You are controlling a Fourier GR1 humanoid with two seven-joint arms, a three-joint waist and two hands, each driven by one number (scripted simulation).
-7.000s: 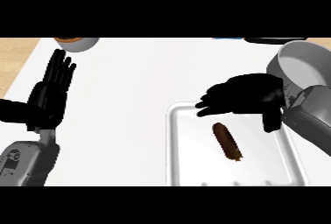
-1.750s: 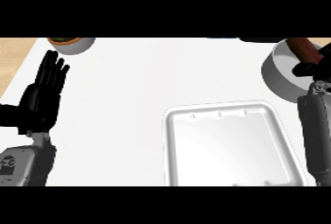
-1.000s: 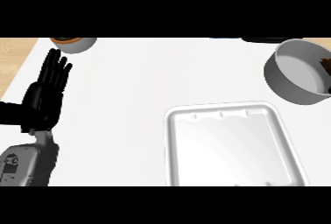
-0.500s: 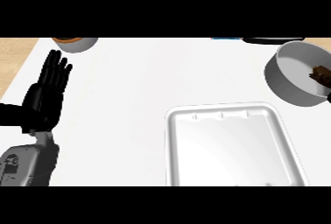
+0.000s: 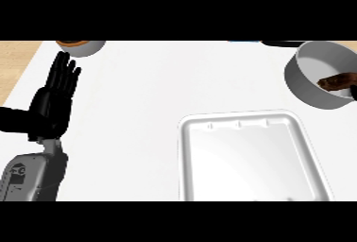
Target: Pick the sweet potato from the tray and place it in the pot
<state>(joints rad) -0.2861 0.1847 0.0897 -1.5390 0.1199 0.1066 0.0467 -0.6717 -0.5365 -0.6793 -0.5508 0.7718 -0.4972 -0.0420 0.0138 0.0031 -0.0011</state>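
Fingers (image 5: 66, 71) of the left hand (image 5: 50, 106) are straight and held together, pointing to the far side; this hand rests at the left edge of the bench (image 5: 160, 80), well apart from everything else. Of the right hand only a small part shows at the right edge of the head view, so I cannot tell how its fingers stand.

My judgement is that the placing step is at its end. The sweet potato (image 5: 339, 81) lies inside the pot (image 5: 314, 75) at the far right, against its right wall and partly cut by the edge of the view. To finish this step well, the right hand should go away upward and not sideways, so that it does not catch the pot's rim and push the pot. It is also good to check that the sweet potato is resting fully inside and is not leaning over the rim; from this view that part is hidden.

The tray (image 5: 251, 160), white and with a raised rim, stands near and to the right on the bench, and nothing is in it now. At the far left a small bowl (image 5: 80, 46) with something brown shows only in part.
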